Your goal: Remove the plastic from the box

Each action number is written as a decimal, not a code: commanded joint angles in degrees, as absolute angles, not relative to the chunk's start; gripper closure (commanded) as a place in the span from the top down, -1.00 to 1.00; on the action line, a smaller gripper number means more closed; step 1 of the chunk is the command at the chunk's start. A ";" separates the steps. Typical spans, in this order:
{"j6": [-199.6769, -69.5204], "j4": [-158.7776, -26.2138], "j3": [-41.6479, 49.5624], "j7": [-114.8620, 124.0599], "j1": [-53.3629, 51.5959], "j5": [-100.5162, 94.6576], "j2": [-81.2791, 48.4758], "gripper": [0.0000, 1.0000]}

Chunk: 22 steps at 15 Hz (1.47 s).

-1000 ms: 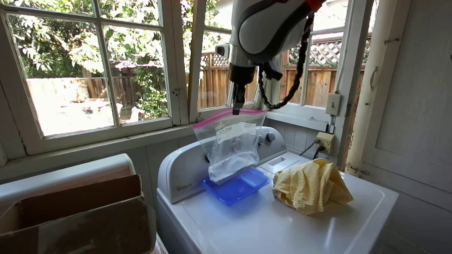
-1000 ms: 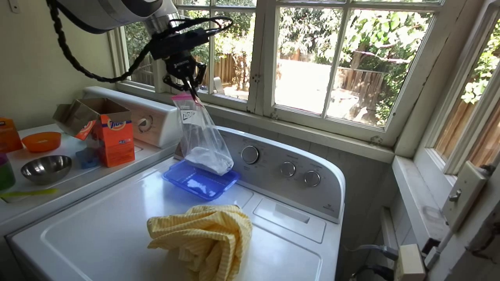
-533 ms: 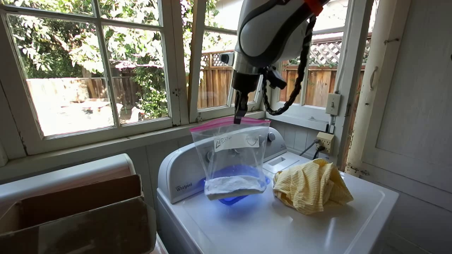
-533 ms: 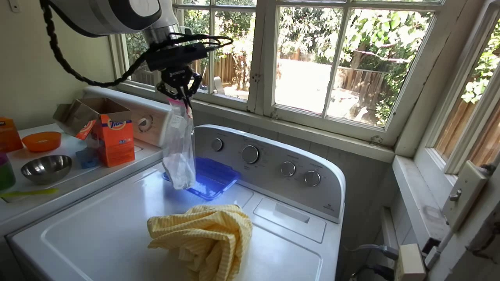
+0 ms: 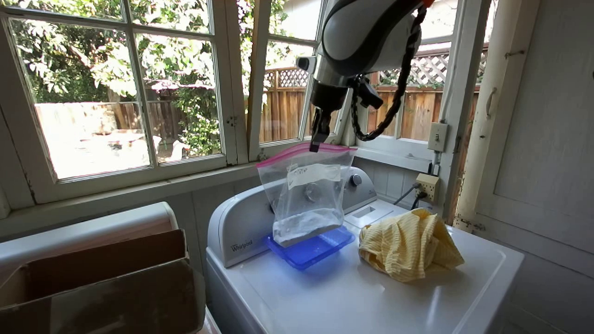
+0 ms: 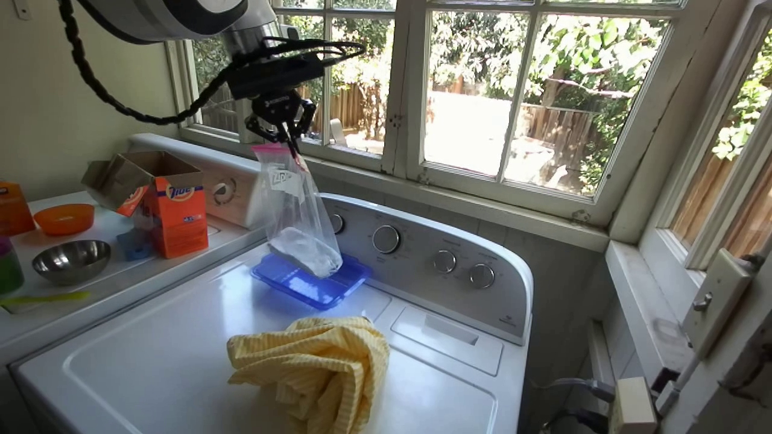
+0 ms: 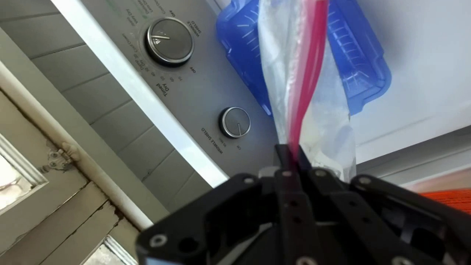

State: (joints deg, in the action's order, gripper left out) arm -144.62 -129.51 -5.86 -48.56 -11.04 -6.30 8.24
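End effector [image 7: 293, 156] closed, pinching top of pink-rimmed clear plastic zip bag [image 5: 304, 197]; bag hangs beneath it. Translucent blue plastic tray [image 6: 319, 295] further below, contact unclear. Risk: weight of white contents [image 5: 306, 226] may pull bag from narrow pinch; swing may snag tray.

A crumpled, striped yellow cloth [image 6: 310, 367] lies on the white dryer [image 6: 151, 355]. In an exterior view, a grey panel [image 6: 415, 256] with round knobs [image 6: 445, 261] rises behind the cloth, and farther back stands a window [image 6: 521, 90] with trees [image 6: 609, 48] outside. Well to the left of the cloth are an orange bowl [image 6: 64, 223], a metal bowl [image 6: 71, 264], a long yellow-green thing [image 6: 48, 298] too blurred to name, and a green container [image 6: 9, 270] partly cut off. In an exterior view, a socket [image 5: 429, 185] with two plugs [image 5: 416, 186] and a light switch [image 5: 437, 137] are behind the cloth.
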 commanded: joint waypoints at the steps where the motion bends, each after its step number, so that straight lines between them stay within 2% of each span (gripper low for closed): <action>1: -145.73 -130.43 -4.26 -53.11 -10.87 -3.49 10.41 -0.99; 7: -146.19 -132.52 -3.42 -56.87 -11.12 0.12 10.43 -0.99; 13: -154.38 -134.54 -4.97 -47.02 -7.72 -12.63 9.53 -0.99; 14: -151.21 -133.04 -4.09 -50.96 -9.39 -8.35 8.80 -0.96; 22: -153.97 -134.10 -3.79 -50.02 -8.89 -9.73 7.61 -0.99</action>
State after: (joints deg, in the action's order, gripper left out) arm -152.84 -133.78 -4.20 -48.53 -8.53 -11.04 8.54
